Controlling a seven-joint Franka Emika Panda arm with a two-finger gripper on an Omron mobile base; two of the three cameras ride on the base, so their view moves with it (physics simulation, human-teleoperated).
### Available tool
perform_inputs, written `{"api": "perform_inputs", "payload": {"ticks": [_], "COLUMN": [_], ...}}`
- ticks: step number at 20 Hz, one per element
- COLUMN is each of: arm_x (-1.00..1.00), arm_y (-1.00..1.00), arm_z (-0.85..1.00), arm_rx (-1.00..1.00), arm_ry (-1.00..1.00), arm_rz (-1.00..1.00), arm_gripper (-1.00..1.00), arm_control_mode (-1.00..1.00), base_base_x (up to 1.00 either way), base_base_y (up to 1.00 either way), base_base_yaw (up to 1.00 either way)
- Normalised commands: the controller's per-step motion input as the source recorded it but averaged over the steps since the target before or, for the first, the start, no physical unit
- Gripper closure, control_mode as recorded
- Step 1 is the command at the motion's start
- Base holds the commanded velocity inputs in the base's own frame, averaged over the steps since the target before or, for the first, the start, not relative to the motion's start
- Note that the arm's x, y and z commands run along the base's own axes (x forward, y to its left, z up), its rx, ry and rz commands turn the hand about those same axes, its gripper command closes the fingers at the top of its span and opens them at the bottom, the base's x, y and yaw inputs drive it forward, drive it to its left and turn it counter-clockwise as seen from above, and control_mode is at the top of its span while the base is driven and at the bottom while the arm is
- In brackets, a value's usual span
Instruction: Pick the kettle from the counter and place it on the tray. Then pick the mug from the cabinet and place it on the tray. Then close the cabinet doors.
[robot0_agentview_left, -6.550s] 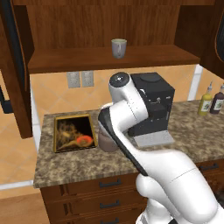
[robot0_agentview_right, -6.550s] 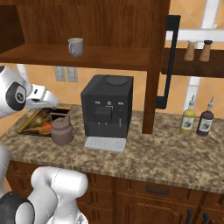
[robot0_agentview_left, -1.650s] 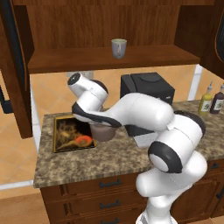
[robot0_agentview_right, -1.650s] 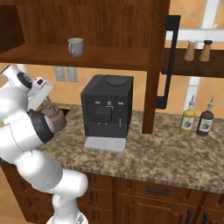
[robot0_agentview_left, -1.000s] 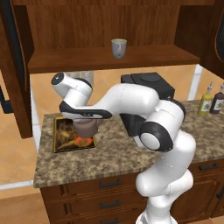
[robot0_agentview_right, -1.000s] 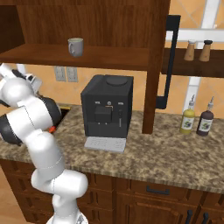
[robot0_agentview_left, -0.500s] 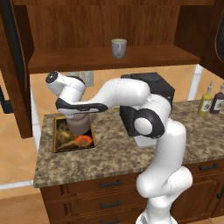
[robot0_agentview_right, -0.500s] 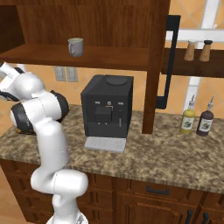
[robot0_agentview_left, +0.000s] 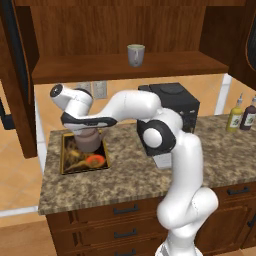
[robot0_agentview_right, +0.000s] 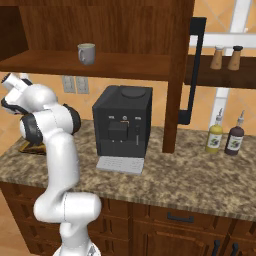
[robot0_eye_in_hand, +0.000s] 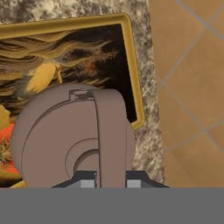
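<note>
Kettle (robot0_agentview_left: 89, 141) sits at centre-left of the left base view, over the back part of the tray (robot0_agentview_left: 70, 168), and its arched handle is pinched by the fingers (robot0_agentview_left: 90, 129), which come down on it from above. In the hand view the kettle (robot0_eye_in_hand: 72, 138) fills the lower left, its handle running up the middle between the two dark finger tips (robot0_eye_in_hand: 86, 181) at the bottom edge, with the tray's gold rim (robot0_eye_in_hand: 133, 74) and dark painted picture behind it. Whether the kettle's base touches the tray cannot be told.

The tray lies on the left end of the worktop (robot0_agentview_left: 130, 175), its orange-red spot just below the kettle in the left base view. A black coffee machine (robot0_agentview_right: 121, 121) stands on the worktop in the middle of the right base view. The mug (robot0_agentview_left: 135, 54) stands on the cabinet shelf (robot0_agentview_left: 120, 67) at the upper centre of the left base view; the cabinet door (robot0_agentview_right: 177, 70) is swung open.
</note>
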Motion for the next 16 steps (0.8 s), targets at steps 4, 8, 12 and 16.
{"api": "perform_inputs", "payload": {"ticks": [4,8,12,16], "arm_x": [0.3,0.27,0.26,0.23], "arm_y": [0.0,0.0,-0.01,0.0], "arm_z": [-0.26,-0.19,-0.22,-0.26], "arm_rx": [0.0,0.0,0.0,0.0], "arm_ry": [0.0,-0.03,-0.05,-0.01], "arm_rz": [0.0,0.0,0.01,0.01], "arm_gripper": [1.0,1.0,1.0,1.0], "arm_control_mode": [-1.0,-1.0,-1.0,-1.0], "base_base_x": [0.0,0.0,0.0,0.0], "base_base_y": [0.0,0.0,0.0,0.0], "base_base_yaw": [0.0,0.0,0.0,0.0]}}
